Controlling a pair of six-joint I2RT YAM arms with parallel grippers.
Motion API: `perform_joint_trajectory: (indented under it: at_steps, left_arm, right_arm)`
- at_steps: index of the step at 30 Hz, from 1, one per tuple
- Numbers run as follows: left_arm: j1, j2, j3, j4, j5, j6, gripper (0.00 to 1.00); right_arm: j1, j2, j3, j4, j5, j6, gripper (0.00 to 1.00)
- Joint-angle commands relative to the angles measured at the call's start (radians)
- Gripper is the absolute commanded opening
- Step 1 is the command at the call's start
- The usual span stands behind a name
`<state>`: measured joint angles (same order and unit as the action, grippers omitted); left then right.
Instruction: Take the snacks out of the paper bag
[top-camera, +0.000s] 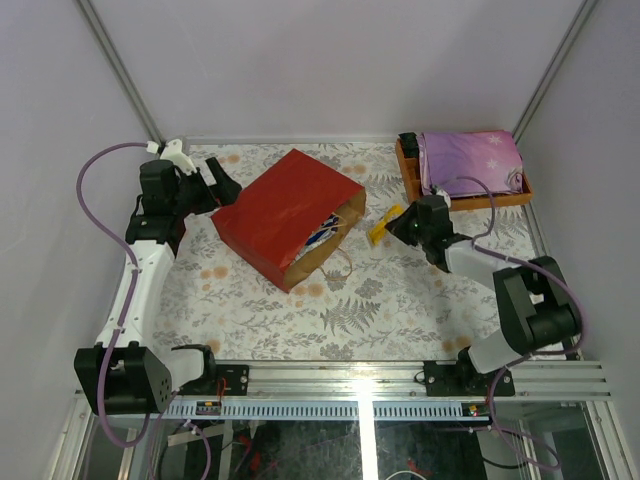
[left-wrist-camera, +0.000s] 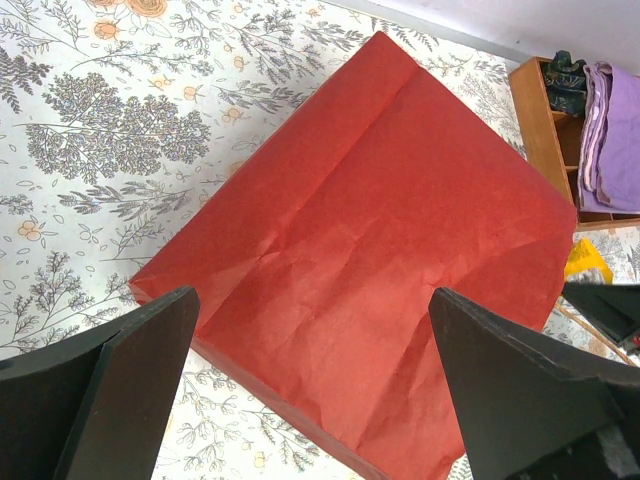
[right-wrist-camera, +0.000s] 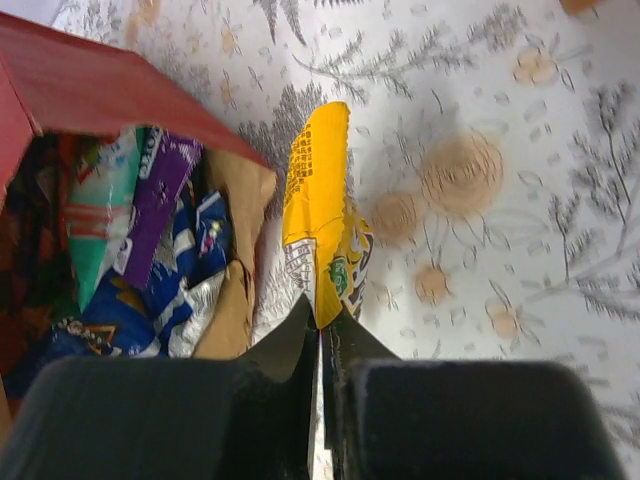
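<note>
The red paper bag (top-camera: 285, 215) lies on its side on the floral cloth, its brown mouth (right-wrist-camera: 225, 290) facing right. Inside the mouth show several snacks: a teal packet (right-wrist-camera: 100, 215), a purple one (right-wrist-camera: 160, 205) and blue-and-white packs (right-wrist-camera: 150, 310). My right gripper (top-camera: 392, 228) is shut on a yellow packet (right-wrist-camera: 315, 205), held edge-on just outside the bag's mouth (top-camera: 383, 228). My left gripper (top-camera: 222, 186) stands open at the bag's closed far-left end; in the left wrist view its fingers (left-wrist-camera: 130, 385) straddle the red paper (left-wrist-camera: 370, 250) from above, with nothing held.
An orange-brown wooden tray (top-camera: 410, 175) at the back right holds a folded purple cloth (top-camera: 470, 160) and a dark object (top-camera: 408, 144). The bag's thin loop handle (top-camera: 340, 270) trails onto the cloth in front of the mouth. Walls close in at the back and sides.
</note>
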<state>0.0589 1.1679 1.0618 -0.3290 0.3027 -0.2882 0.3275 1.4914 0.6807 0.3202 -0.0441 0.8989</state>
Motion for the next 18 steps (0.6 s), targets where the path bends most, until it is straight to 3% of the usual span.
perform_joint_trajectory:
  at_steps: [1,11,18]
  left_arm:
    - [0.006,-0.002,-0.010,0.042,-0.009,0.012,1.00]
    - [0.007,-0.014,-0.004,0.033,-0.013,0.021,1.00]
    - [0.007,-0.022,0.001,0.034,0.035,0.006,1.00]
  right_arm:
    - [-0.018,0.090,0.140,0.017,-0.023,-0.056,0.00]
    - [-0.069,0.418,0.606,-0.158,0.014,-0.218,0.00]
    - [-0.133,0.768,1.120,-0.454,-0.271,-0.408,0.00]
